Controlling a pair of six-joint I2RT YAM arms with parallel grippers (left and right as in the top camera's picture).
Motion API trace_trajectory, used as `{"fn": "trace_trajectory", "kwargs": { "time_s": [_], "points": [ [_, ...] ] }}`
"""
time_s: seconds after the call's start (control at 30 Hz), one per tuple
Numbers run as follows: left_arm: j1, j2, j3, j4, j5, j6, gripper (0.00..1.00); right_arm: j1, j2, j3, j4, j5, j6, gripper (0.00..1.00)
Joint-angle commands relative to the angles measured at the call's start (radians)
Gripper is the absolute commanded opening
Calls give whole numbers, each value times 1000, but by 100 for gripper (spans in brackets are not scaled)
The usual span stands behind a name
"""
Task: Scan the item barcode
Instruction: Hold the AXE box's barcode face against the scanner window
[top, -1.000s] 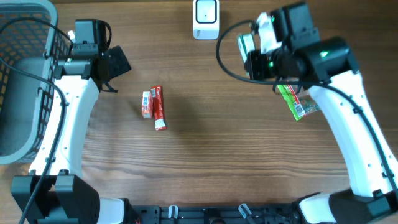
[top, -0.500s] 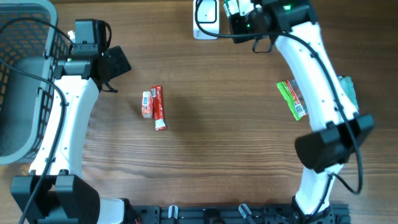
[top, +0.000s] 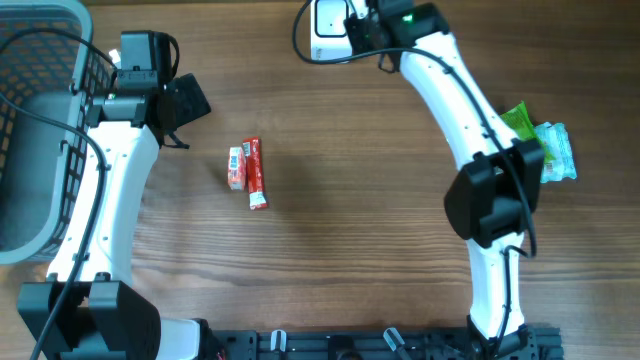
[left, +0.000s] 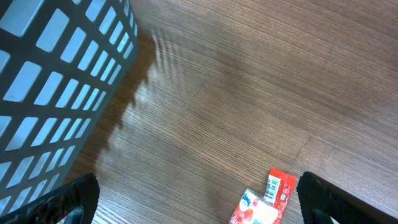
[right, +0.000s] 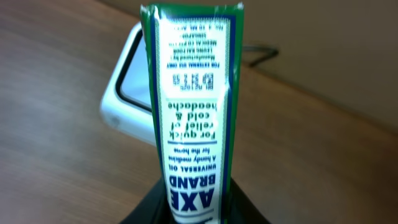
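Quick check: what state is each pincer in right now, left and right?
Left pincer: open, holding nothing.
Right pincer: closed on a green box.

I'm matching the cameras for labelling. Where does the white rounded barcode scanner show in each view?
Overhead: the white rounded barcode scanner sits at the top edge, near the centre.
Left wrist: not in it.
Right wrist: left of centre, behind the green-and-white box.
Shared landmark: the brown wooden table, seen in all three views.
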Motion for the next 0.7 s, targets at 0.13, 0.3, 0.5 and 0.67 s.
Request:
{"fn": "trace_trajectory", "kwargs": {
  "time_s": [0.13,0.3,0.5,0.67],
  "points": [
    [5,-3,8,-1,-12,12,100,63,115,24,172,291,-274,20],
    [5,-2,8,-1,-12,12,100,79,190,24,350,440,-491,17],
    [5,-3,8,-1,-12,12,100,79,255,24,527,433,-745,15],
    [5,-3,8,-1,-12,12,100,80,286,22,550,420,-838,16]
  ]
}}
